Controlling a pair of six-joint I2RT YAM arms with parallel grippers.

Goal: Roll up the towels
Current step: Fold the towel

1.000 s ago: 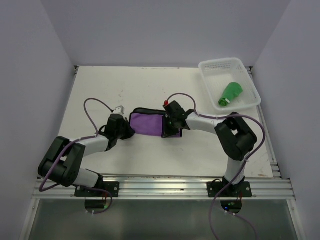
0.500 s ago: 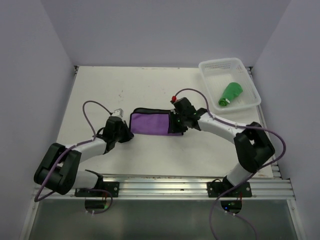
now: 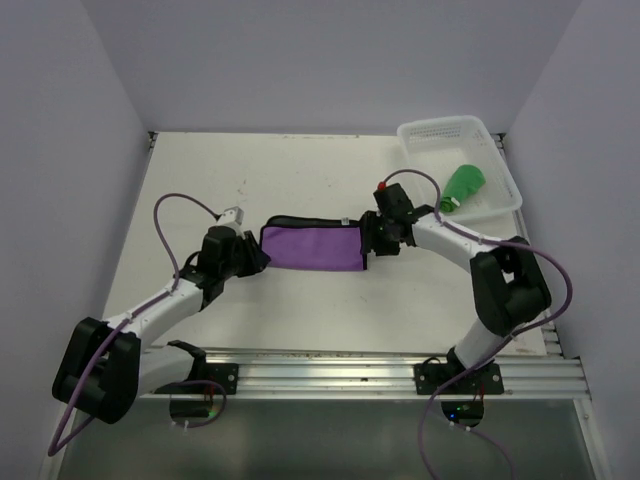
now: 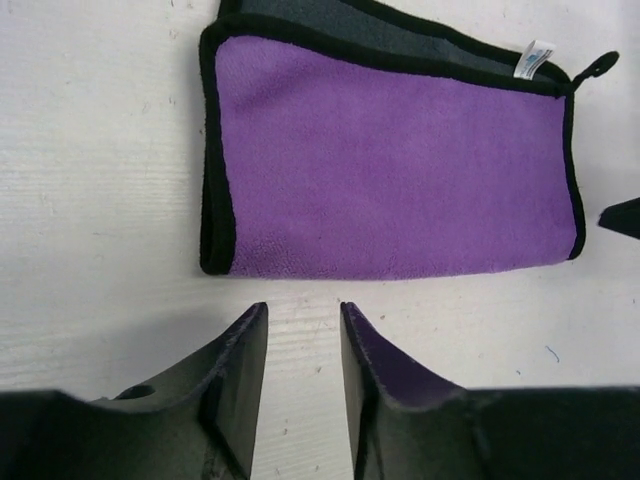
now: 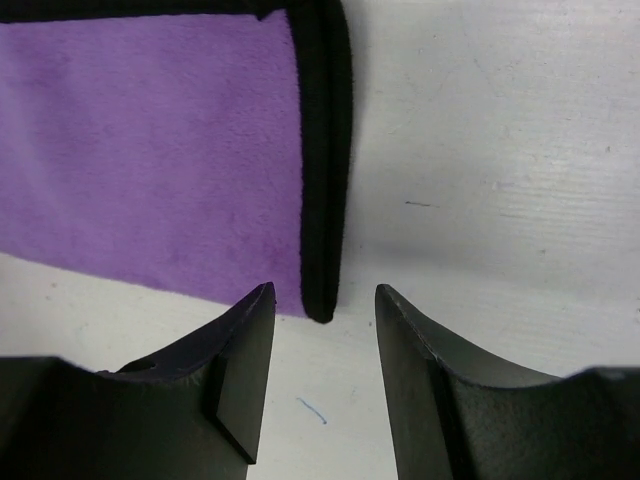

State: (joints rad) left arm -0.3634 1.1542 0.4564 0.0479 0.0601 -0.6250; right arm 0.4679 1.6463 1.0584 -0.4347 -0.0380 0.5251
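The purple towel (image 3: 310,247) lies flat on the table (image 3: 280,170) near its middle, folded into a long strip with the purple side up, the black edging around it and a band of dark back showing along the far edge, where a white tag (image 4: 535,58) sits at the right corner. The left arm (image 3: 160,300) stretches low and diagonally from its base toward the strip's left end, wrist pointing right. The left end effector (image 4: 300,315) sits just short of the towel's near left corner, its jaws parted narrowly with only bare table between them. The right arm (image 3: 455,240) bends sharply at the elbow above its base, and its forearm reaches left to the strip's right end. The right end effector (image 3: 370,242) stands somewhat wider; in the wrist view the towel's near right corner shows in the gap between the tips, but nothing is pinched. The green towel (image 3: 462,187) lies bundled in the basket (image 3: 440,128) at the far right corner, well apart from the left arm.
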